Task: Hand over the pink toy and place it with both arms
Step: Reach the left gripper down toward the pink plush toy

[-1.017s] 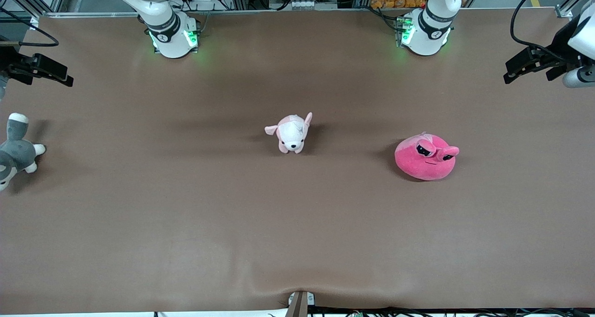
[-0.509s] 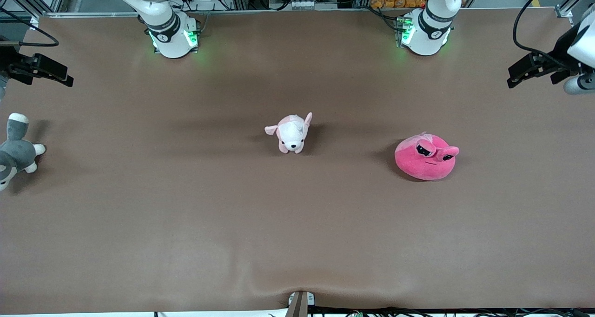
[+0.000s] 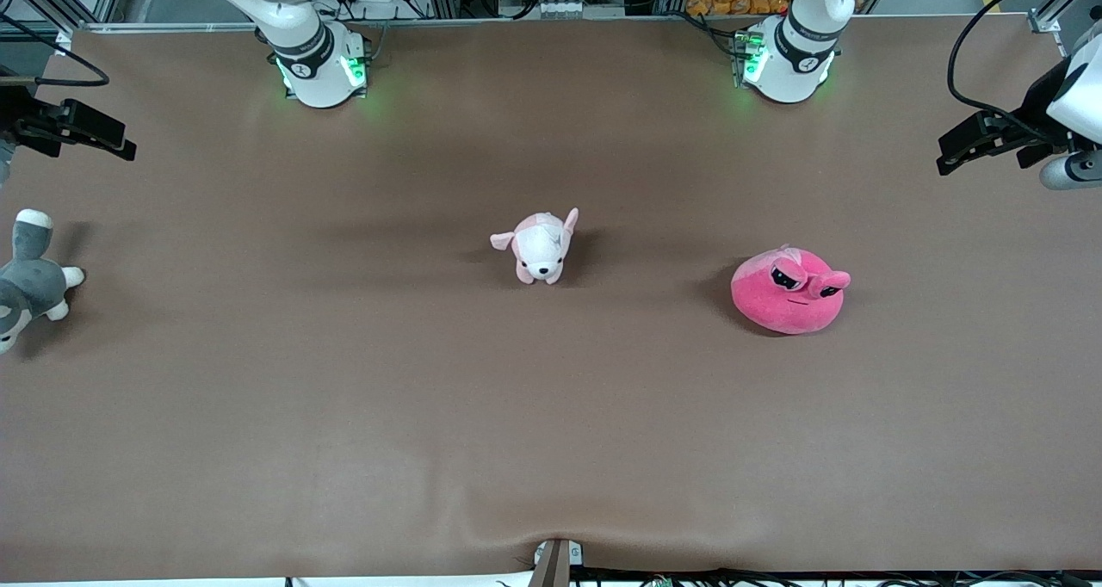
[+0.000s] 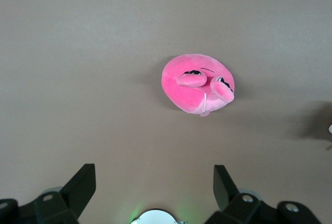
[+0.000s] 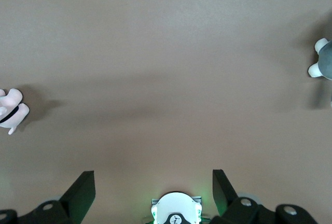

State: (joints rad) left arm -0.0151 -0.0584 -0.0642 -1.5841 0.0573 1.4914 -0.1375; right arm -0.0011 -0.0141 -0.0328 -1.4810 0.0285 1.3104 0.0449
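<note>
Slightly shifted, left pincer hangs spread over table; it should descend centered on pink toy. Right pincer waits, spread.

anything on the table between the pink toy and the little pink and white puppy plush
Nothing: in the front view only bare brown table separates the pink toy from the puppy plush. Both grippers are elsewhere, at the table's ends.

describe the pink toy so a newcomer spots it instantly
On the brown table, look toward the left arm's end, slightly nearer the front camera than the puppy plush. The pink toy is a round hot-pink blob, the only one with two stalk eyes.
</note>
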